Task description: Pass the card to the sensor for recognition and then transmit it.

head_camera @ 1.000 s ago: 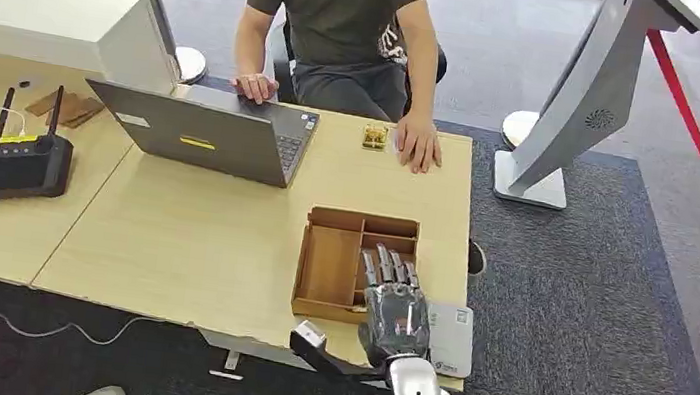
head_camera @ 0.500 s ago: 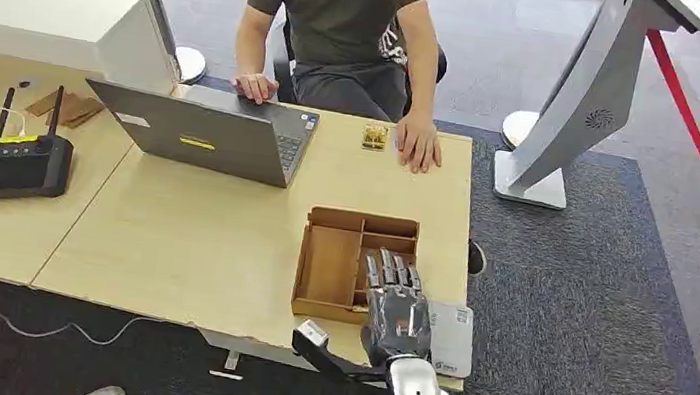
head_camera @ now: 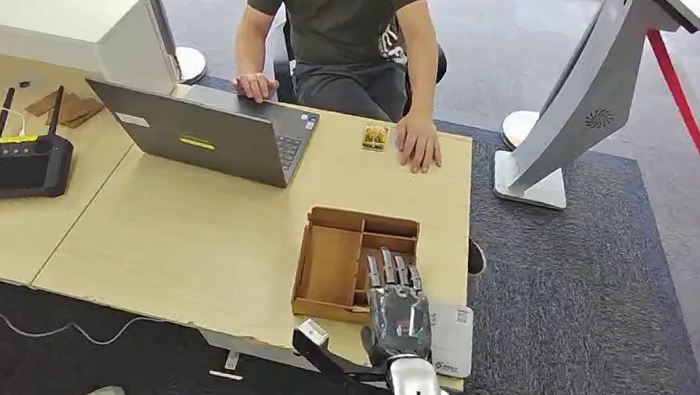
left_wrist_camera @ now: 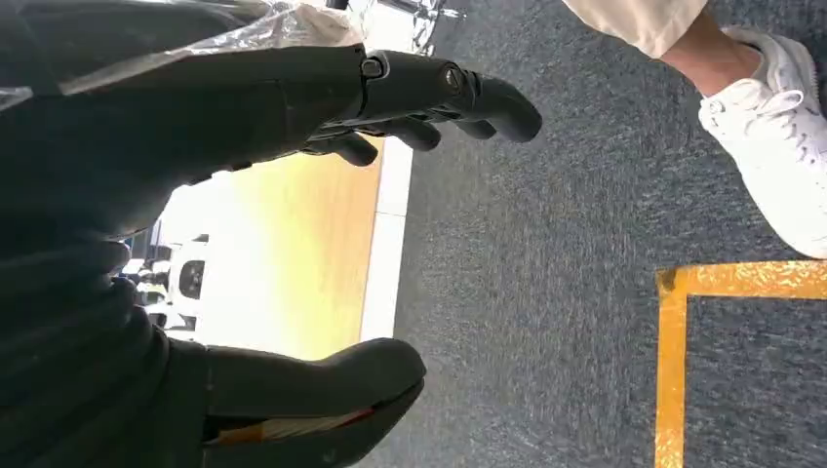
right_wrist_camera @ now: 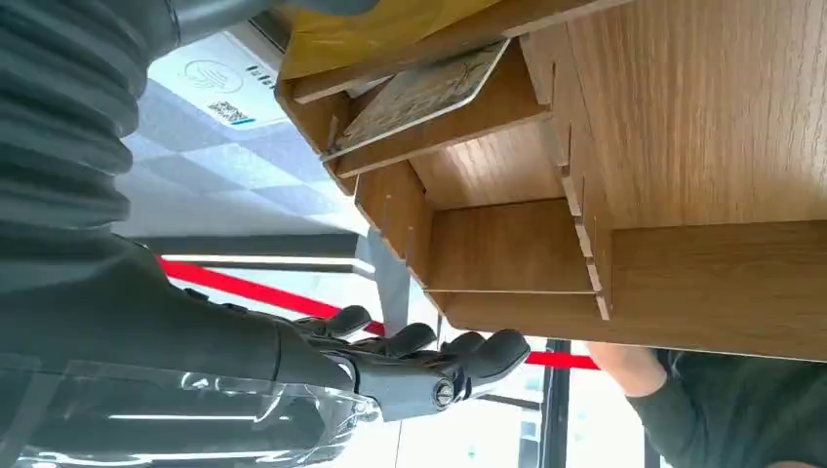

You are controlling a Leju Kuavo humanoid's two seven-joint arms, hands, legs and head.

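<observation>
Hovering over the near right compartments of the shallow brown wooden divided tray (head_camera: 330, 268), the right robot hand (head_camera: 397, 309) shows in the head view with its fingers straight and slightly spread, holding nothing. A flat white rectangular sensor pad (head_camera: 450, 339) lies on the light wooden desk (head_camera: 190, 238) just beside that robot hand, on its outer side. A person sits at the far edge with a grey open laptop (head_camera: 208, 132).

The left wrist view shows the left robot hand (left_wrist_camera: 322, 224) hanging open and empty above dark grey carpet (left_wrist_camera: 546, 292), well apart from the tray.

The right wrist view shows a thin tan rectangular card (right_wrist_camera: 421, 96) leaning tilted in a narrow tray compartment, close beneath the right robot hand's palm, behind its fingertips (right_wrist_camera: 492, 353). The card's long axis seems to run across the fingers. The right robot hand is much the nearer, and likely must draw back and close on the card.
</observation>
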